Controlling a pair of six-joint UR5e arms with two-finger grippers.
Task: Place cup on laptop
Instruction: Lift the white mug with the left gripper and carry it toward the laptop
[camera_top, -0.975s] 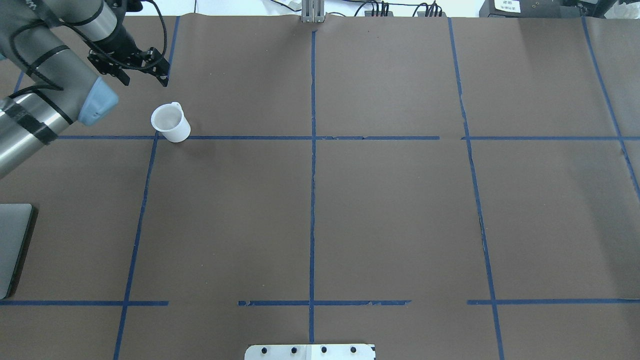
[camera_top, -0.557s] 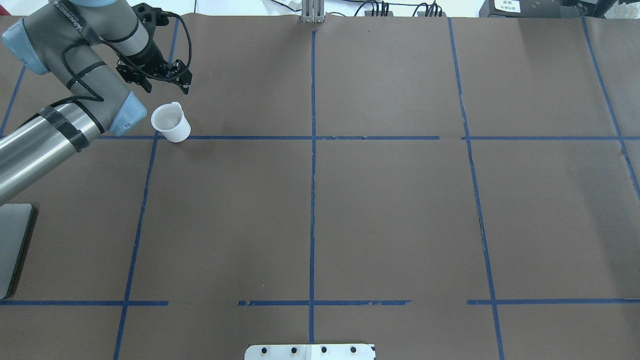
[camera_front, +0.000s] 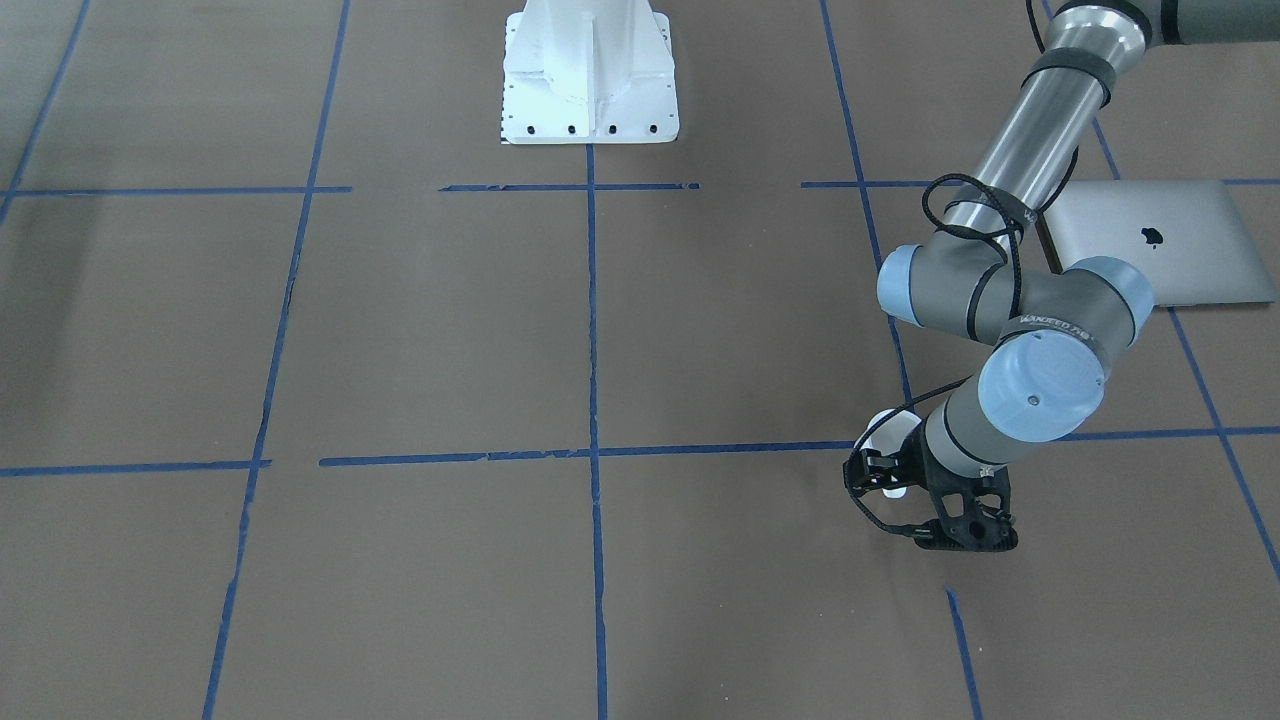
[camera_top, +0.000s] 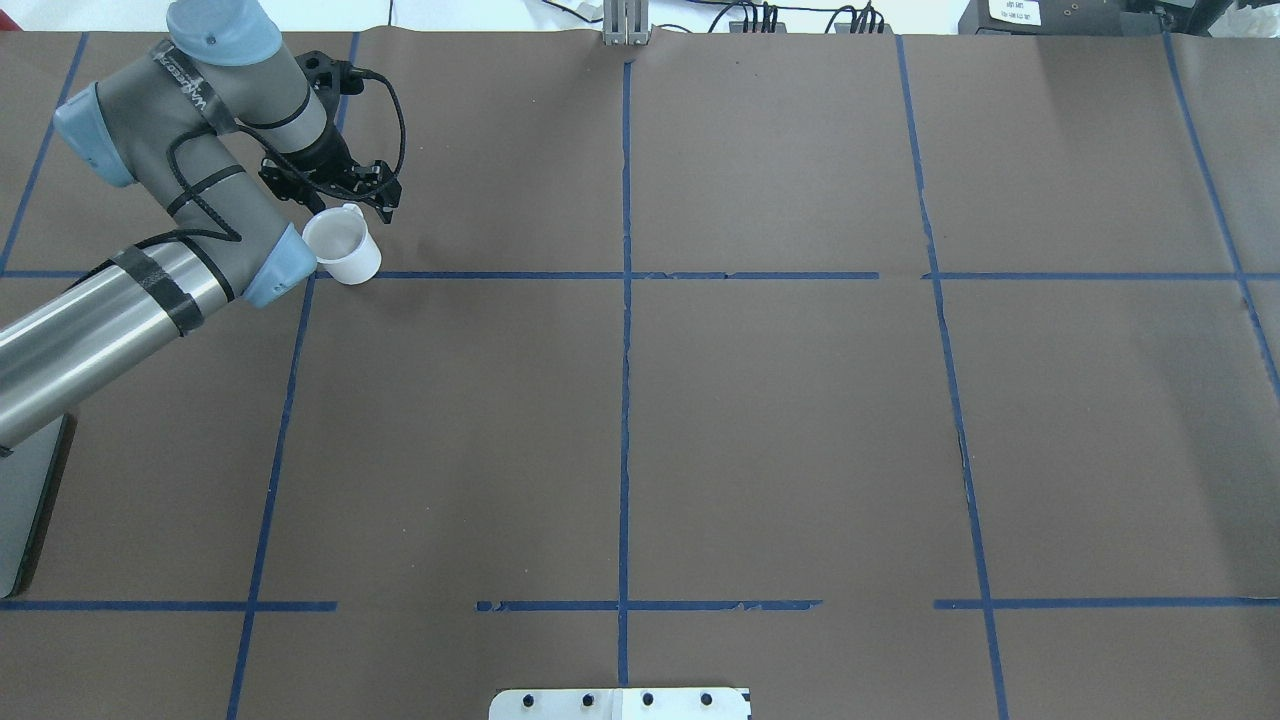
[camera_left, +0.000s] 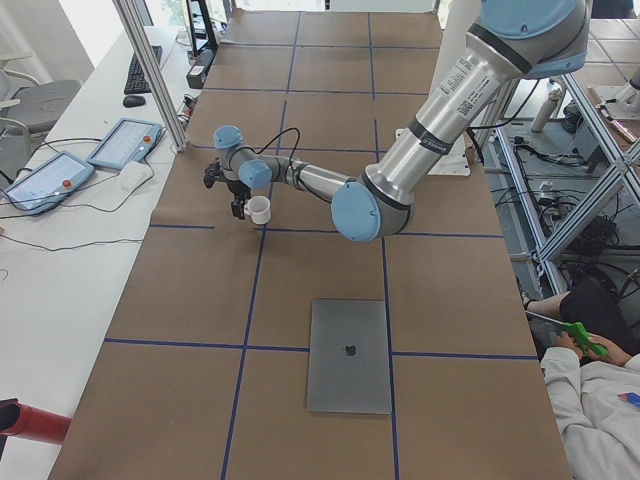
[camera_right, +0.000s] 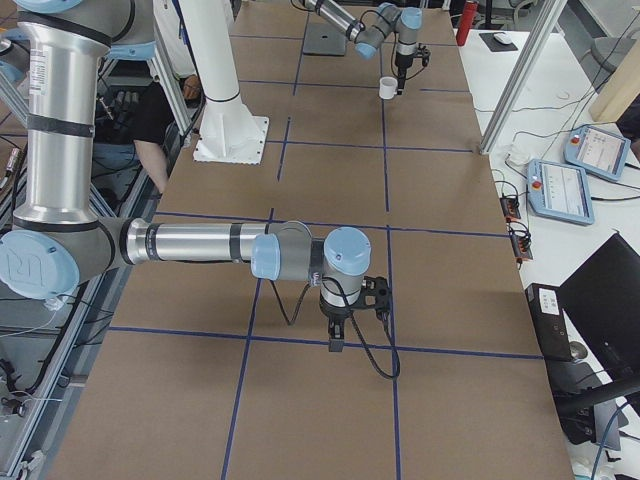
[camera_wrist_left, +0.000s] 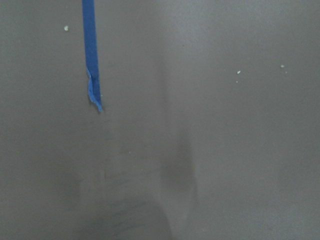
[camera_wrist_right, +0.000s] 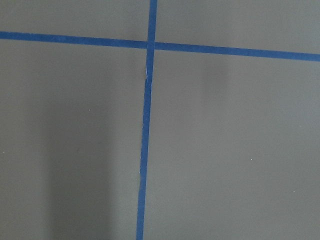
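Observation:
The small white cup (camera_top: 341, 250) stands upright on the brown table at the far left, its handle on the far side. It also shows in the left side view (camera_left: 259, 210) and the right side view (camera_right: 387, 87), and partly behind the wrist in the front view (camera_front: 888, 432). My left gripper (camera_top: 350, 200) is open, right at the cup's far rim and handle. The silver-grey laptop (camera_front: 1150, 240) lies closed and flat near the table's left end (camera_left: 348, 355), apart from the cup. My right gripper (camera_right: 336, 335) hangs low over bare table; it is open.
The white robot base plate (camera_front: 588, 75) sits at the near middle edge. Blue tape lines (camera_top: 625, 300) grid the brown table. Control tablets (camera_left: 125, 145) lie beside the table's far edge. A person (camera_left: 590, 380) sits behind the robot's side.
My left arm has swung to the right and closer to the cup, bringing the open gripper up against its far side. The cup has not moved.

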